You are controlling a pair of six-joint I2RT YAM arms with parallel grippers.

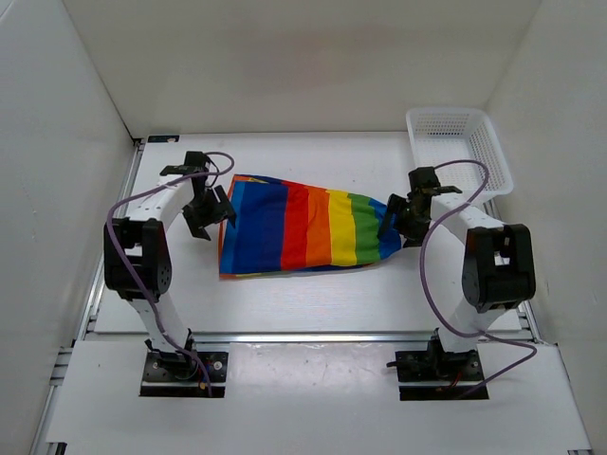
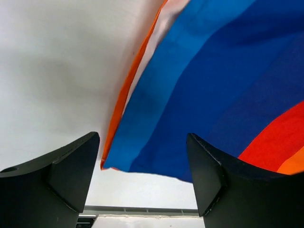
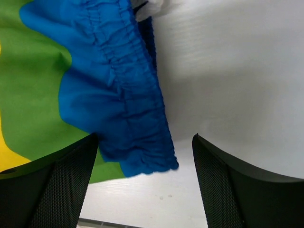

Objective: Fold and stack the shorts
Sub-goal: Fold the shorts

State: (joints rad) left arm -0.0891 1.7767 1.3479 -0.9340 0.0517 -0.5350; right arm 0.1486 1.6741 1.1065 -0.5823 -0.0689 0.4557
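Note:
The rainbow-striped shorts (image 1: 303, 227) lie flat and folded across the middle of the table, blue end at the left, green and blue waistband at the right. My left gripper (image 1: 211, 213) hangs open just off the left blue edge, holding nothing; in the left wrist view the blue and orange hem (image 2: 156, 137) lies beyond the spread fingers (image 2: 71, 171). At the right end my right gripper (image 1: 398, 220) stands open over the gathered blue waistband (image 3: 128, 104), whose corner lies on the table between the fingers (image 3: 61, 185) without being gripped.
A white mesh basket (image 1: 460, 142) stands at the back right corner of the table. White walls enclose the table on three sides. A metal rail (image 1: 303, 336) runs along the near edge in front of the arm bases.

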